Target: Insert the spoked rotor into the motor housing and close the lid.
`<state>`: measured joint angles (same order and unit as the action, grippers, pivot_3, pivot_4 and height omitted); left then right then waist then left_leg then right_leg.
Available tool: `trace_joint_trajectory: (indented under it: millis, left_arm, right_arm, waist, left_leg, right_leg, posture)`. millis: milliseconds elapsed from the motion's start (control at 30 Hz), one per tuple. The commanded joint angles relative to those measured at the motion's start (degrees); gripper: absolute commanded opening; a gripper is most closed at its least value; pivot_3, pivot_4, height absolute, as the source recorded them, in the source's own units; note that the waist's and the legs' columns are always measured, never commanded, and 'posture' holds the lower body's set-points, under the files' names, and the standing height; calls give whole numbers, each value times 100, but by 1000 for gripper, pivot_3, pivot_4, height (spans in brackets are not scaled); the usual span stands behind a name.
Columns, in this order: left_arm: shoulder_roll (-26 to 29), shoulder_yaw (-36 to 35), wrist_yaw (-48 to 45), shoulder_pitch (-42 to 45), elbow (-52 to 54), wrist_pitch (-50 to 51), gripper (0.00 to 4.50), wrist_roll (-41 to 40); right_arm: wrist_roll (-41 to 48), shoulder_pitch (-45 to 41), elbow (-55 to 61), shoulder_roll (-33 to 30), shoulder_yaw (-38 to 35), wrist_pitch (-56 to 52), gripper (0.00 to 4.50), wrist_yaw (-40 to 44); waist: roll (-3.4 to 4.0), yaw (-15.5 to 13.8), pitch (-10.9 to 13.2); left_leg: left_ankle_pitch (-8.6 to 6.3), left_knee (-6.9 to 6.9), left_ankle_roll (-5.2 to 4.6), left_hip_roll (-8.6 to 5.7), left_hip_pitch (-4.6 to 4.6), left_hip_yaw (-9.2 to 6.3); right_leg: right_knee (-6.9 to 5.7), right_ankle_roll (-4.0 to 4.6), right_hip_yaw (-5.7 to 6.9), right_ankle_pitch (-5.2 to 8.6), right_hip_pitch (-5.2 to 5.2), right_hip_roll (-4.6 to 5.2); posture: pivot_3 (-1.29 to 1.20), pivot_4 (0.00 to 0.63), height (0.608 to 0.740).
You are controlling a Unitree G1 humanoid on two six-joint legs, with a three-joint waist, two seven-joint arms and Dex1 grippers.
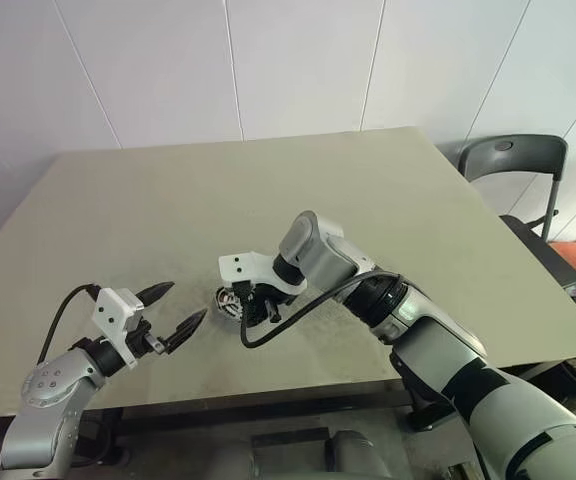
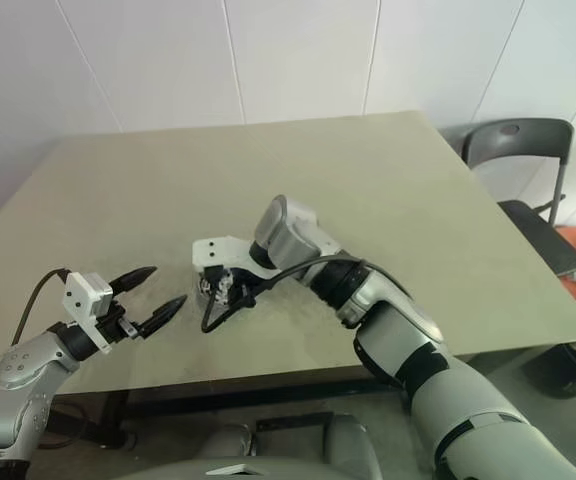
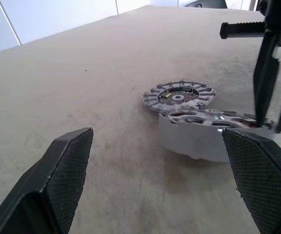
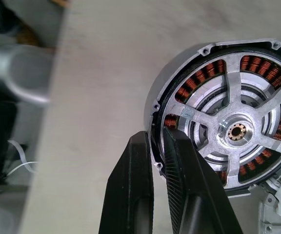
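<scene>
Presently noted on the tan table (image 1: 388, 200): housing (image 4: 179, 112) lying flat near the front edge, copper windings visible around its ring. Rotor (image 4: 238, 131) seated inside the housing, silver spokes and central hub facing up, black rim sitting against the inside of the housing wall. Lid (image 3: 179, 94), grey with a notched rim, lying flat on the table just beside the housing, on its far side from the left gripper, edges close or touching; cannot tell which.

Right gripper (image 4: 158, 146) angled down over the housing, fingers (image 4: 130, 195) pinched nearly together on the rotor's black rim at the edge of the housing; one finger outside the rim, the other inside over the windings. Firm grip or mere contact not certain from the close view, though the rim passes between the two tips. Same gripper seen from the other wrist as two dark fingers descending onto the right end of the housing.

Left gripper (image 1: 173, 310) held level above the table, just short of the housing and pointing toward it, fingers spread wide and empty.

Dark chair (image 1: 513, 160) beyond the table's far right corner.
</scene>
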<state>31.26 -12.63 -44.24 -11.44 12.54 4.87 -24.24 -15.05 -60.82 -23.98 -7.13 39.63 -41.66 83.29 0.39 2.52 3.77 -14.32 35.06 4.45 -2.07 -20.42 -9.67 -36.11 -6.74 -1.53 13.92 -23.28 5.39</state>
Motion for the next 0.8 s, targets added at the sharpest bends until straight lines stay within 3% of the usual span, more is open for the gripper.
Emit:
trace_joint_trajectory:
  millis: [33,500,700,800]
  left_arm:
    - [42,-67,111,93,299,92,4500,-21]
    - [78,-81,174,129,441,308,4500,-10]
    - [40,-64,114,108,266,155,4500,48]
    - [31,-48,79,121,175,96,4500,70]
  right_arm:
    - [-14,-296,-4,33,-24,-152,70,-229]
    - [579,-239,592,-205,310,-1071,70,145]
    - [941,-265,599,25,83,-1935,70,-270]
    - [1140,-320,636,51,55,-2313,1016,-415]
  waist:
    - [0,0,0]
    - [-1,1,0]
    - [0,11,0]
    - [-1,6,0]
  left_leg:
    - [0,-1,0,0,0,-1]
    - [0,1,0,0,-1,0]
    - [0,0,0,0,-1,0]
    - [0,0,0,0,-2,-1]
  right_leg:
    - [-1,0,0,0,-1,0]
    - [0,-4,0,-2,0,0]
    - [0,-3,0,-1,-1,0]
    - [-2,-1,0,0,-3,-1]
  posture:
    - [0,0,740]
    - [0,0,740]
    - [0,0,740]
    - [0,0,740]
